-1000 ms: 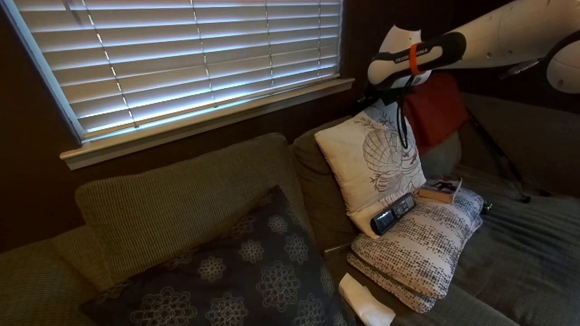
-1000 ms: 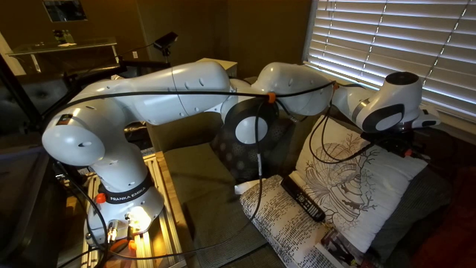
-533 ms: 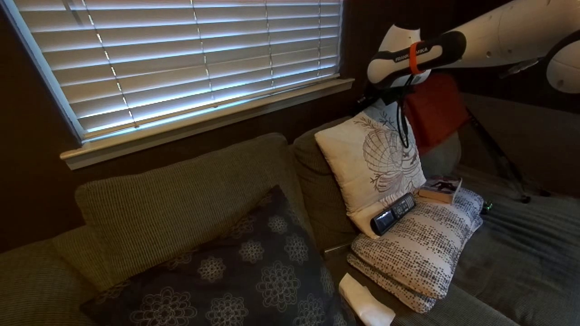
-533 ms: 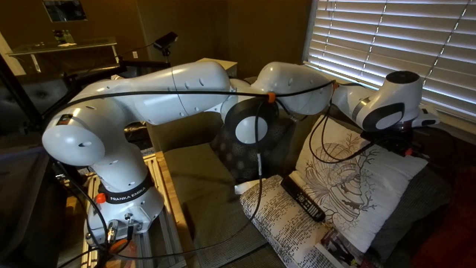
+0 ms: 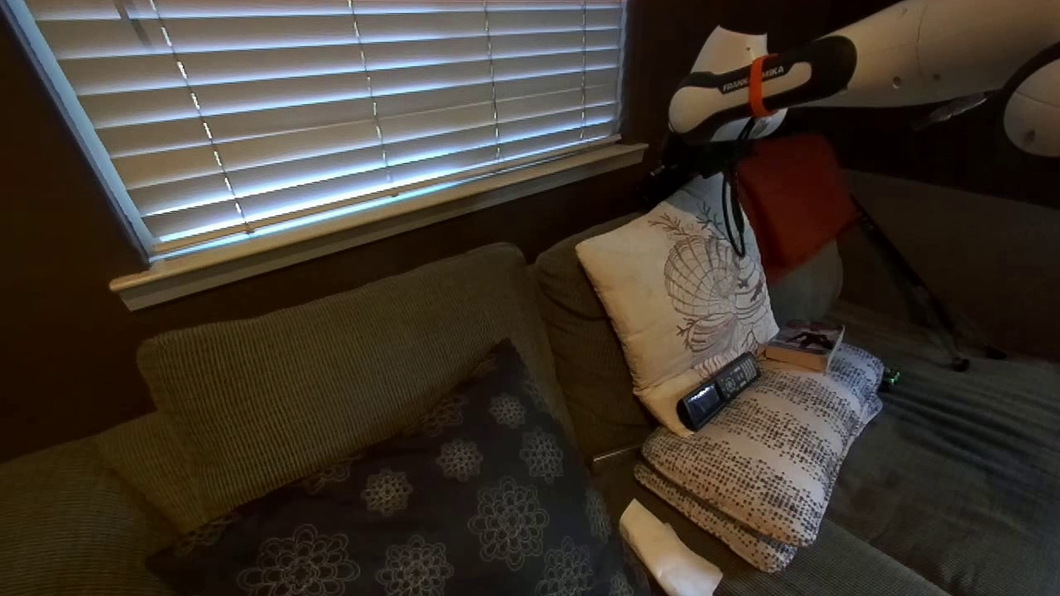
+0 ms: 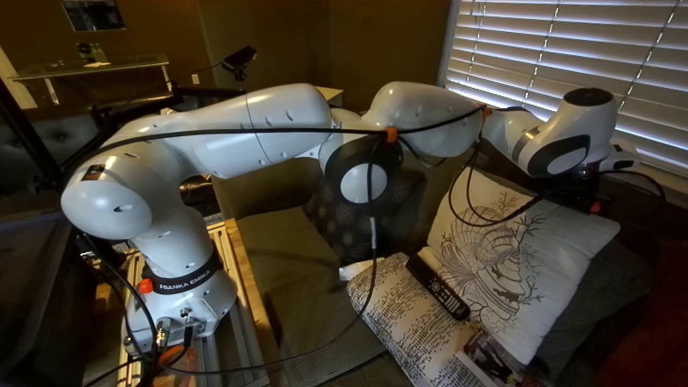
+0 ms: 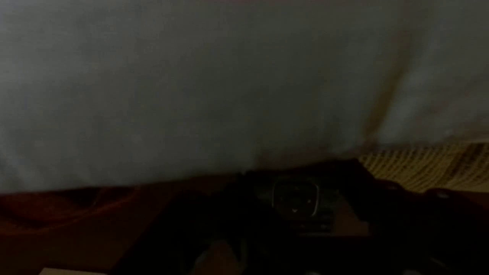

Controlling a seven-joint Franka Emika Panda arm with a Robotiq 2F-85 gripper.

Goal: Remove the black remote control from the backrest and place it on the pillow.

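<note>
A white robot arm [image 6: 435,118] reaches over a sofa [image 5: 923,472]. Its pincer [image 6: 583,200], dark against dark, is at the upper edge of a cream shell-print pillow [image 5: 687,298] propped against the olive-brown, ribbed backrest [image 5: 356,372]. In the very dim wrist view, pale cloth fills the upper part; below its edge, a black remote control [image 7: 296,200] with a square, outlined button pad shows between the pincer's shadowy sides. Whether they grip it cannot be told, nor whether it touches the backrest. A longer, slim remote [image 5: 719,391] with pale buttons lies at the pillow's foot, on two stacked speckled cushions [image 5: 762,447], near a paperback book [image 5: 805,344].
</note>
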